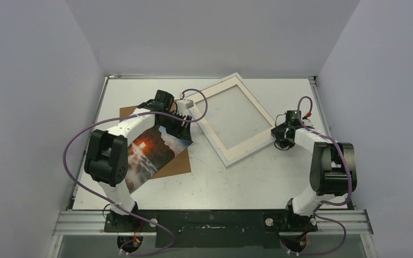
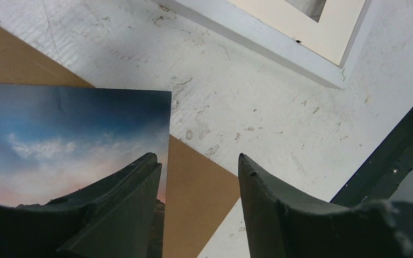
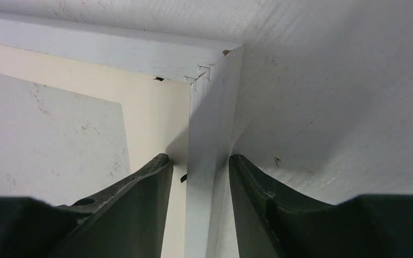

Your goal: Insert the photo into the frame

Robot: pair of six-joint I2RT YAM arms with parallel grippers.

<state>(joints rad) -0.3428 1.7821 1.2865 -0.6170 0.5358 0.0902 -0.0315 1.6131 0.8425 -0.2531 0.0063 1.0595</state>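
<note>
Seen from above, 2 robot arms reached out over a white worktop (image 1: 236,183). The photo (image 1: 149,155), a sunset print, lay flat on the left side, resting on a brown backing board (image 1: 176,166). Its long axis ran from near-left to far-right. The frame (image 1: 253,149), white with a cream mat (image 2: 322,32) showing inside it, lay flat at the centre-right, close to the photo's far-right corner but not touching it. The frame's long axis ran from far-left to near-right, roughly crosswise to the photo.

The left arm was the nearer one to the photo. The left pincer (image 2: 196,161) stood wide apart over the print's far-right corner. 1 finger (image 2: 123,209) hung above the blue sky area and the other (image 2: 285,215) above bare worktop, so the print's edge ran between them. It held nothing.

The right pincer (image 3: 198,158) was set narrow astride the frame's right-hand rail, just below a mitred corner, with 1 finger on each side. It was closing but not yet clamping the rail.

In judgement, the coming move turned on this offset: the frame lay to the right of the left pincer and slightly farther away, and the print would need turning to match its long axis
</note>
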